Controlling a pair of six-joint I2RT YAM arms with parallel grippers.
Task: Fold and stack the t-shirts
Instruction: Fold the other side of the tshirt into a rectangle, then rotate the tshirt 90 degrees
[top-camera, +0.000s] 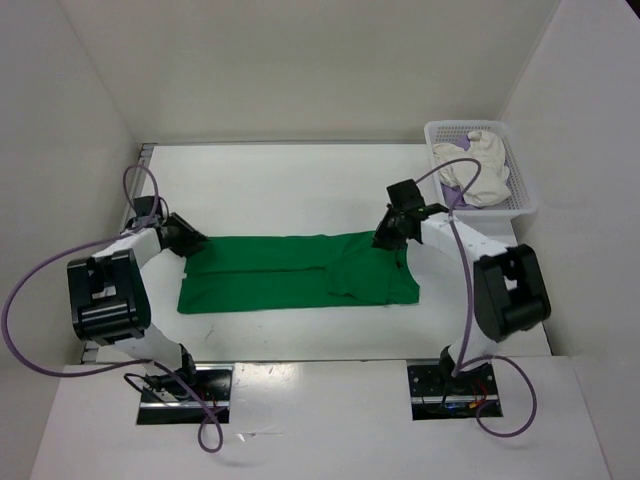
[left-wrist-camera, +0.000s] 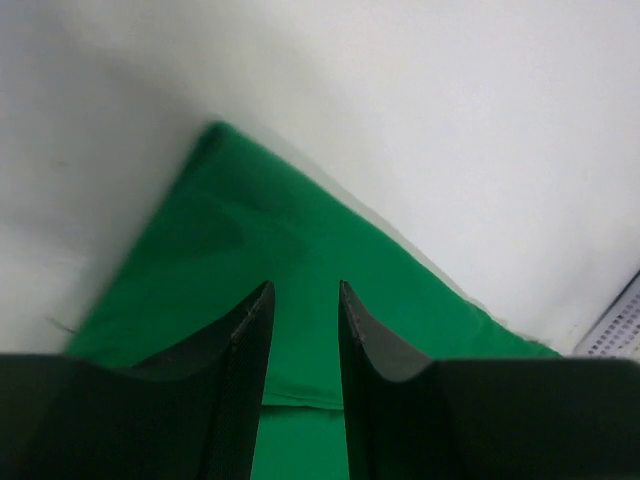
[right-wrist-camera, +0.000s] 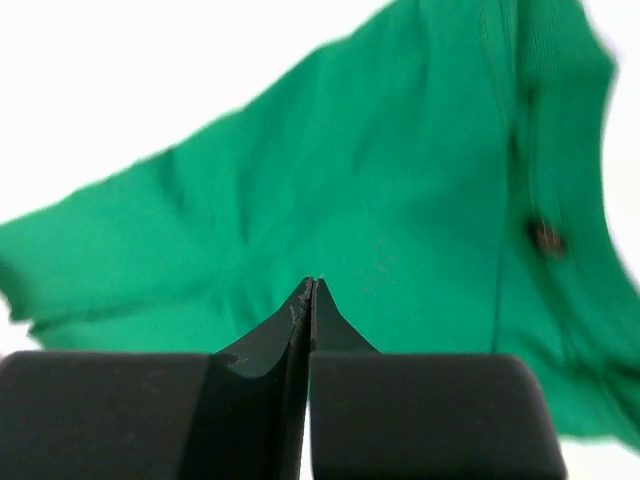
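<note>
Folding stage, prob. 1st shirt: green t-shirt (top-camera: 290, 275) flat on table (top-camera: 300, 180) as long strip, left to right. At its left end, left gripper (top-camera: 190, 243) low over cloth, jaws part spread, nothing between. At upper right edge, right gripper (top-camera: 388, 238), jaws pressed together; can't tell if cloth pinched. Next prob. needs firm pinch at both ends, then carrying one end across. White t-shirt (top-camera: 485, 165) and bit of lavender t-shirt (top-camera: 448, 150) crumpled in basket (top-camera: 525, 190), far right, well apart; prob. not in way.

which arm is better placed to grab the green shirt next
Probably left: the left fingers are open over an end of the green shirt; the right fingers are shut.
</note>
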